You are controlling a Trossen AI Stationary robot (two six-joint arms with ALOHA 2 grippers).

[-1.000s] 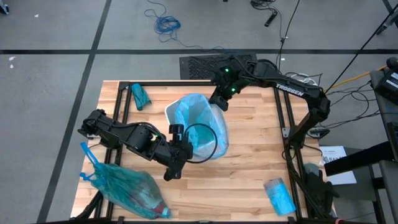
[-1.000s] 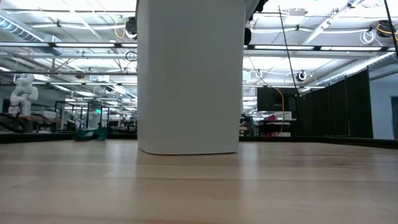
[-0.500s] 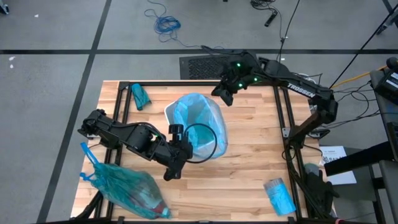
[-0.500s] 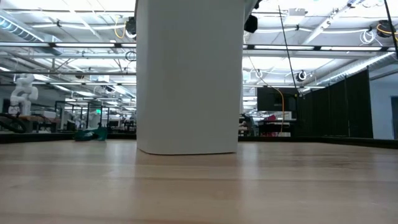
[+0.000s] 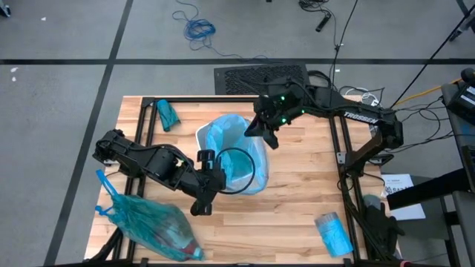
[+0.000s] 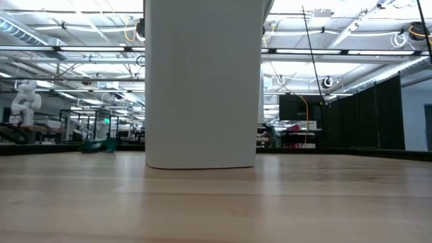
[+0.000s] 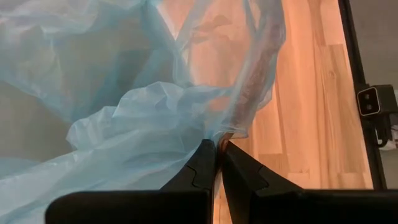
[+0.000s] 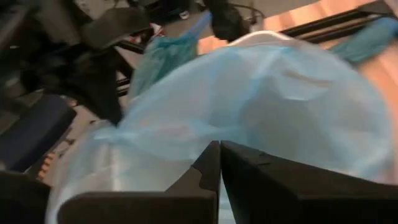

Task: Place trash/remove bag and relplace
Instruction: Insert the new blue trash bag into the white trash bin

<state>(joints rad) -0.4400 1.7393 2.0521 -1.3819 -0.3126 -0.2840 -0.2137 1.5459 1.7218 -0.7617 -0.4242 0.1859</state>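
A white bin (image 5: 214, 127) stands mid-table; its wall (image 6: 202, 81) fills the low view. A pale blue bag (image 5: 234, 148) lines it, with its mouth spread over the rim. My left gripper (image 5: 221, 172) is shut on the bag at the bin's near side. Over the bin's far right side, my right gripper (image 5: 257, 132) is shut but empty. A full, tied green bag (image 5: 152, 226) lies at the near left. The trash shows only as dim shapes through it. My left gripper pinches the bag's gathered mouth edge (image 7: 225, 132) between its two fingertips, slanting down from the table's left. The film bunches up at the tips and spreads slack beyond them. My right gripper has its shut fingertips just above the bag's film (image 8: 202, 135) and comes slanting down from the far right.
A crumpled teal bag (image 5: 167, 115) lies at the far left. A blue packet (image 5: 334, 233) rests at the near right. Black frame rails (image 5: 338, 148) run along the table's left, far and right sides. Bare wood (image 5: 297, 193) lies right of the bin.
My right gripper drew back from the bin toward the table's far right, then swung back and now stands over the bin's far right rim. The bag's film has bunched up under it. The bin has shifted slightly toward the table's left.
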